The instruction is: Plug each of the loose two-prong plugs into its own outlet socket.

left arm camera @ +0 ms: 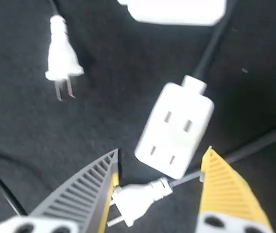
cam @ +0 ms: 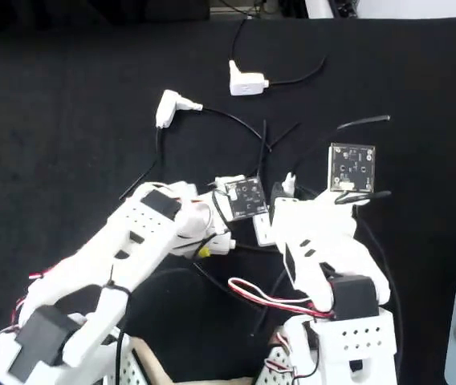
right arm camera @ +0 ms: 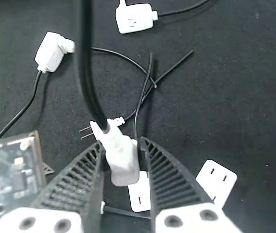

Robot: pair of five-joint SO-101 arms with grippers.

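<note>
Risk noted: the two-prong plug (left arm camera: 138,198) lies askew against the grey finger (left arm camera: 92,187), with its prongs turned away from the outlet block (left arm camera: 177,126). If it is gripped as it lies, it is judged likely to twist or be caught by its thin cord, and the slots would be missed.

The left tool (left arm camera: 161,152) is spread wide with nothing gripped. The plug rests between its fingers on the counter (left arm camera: 21,126), and the near end of the block lies between the tips.

The right tool (right arm camera: 122,143) is clamped on a white corded body (right arm camera: 121,162); plug or socket cannot be told. A pull on its thick cord could drag neighbouring sockets.

A second loose plug (left arm camera: 60,56) lies well apart.
</note>
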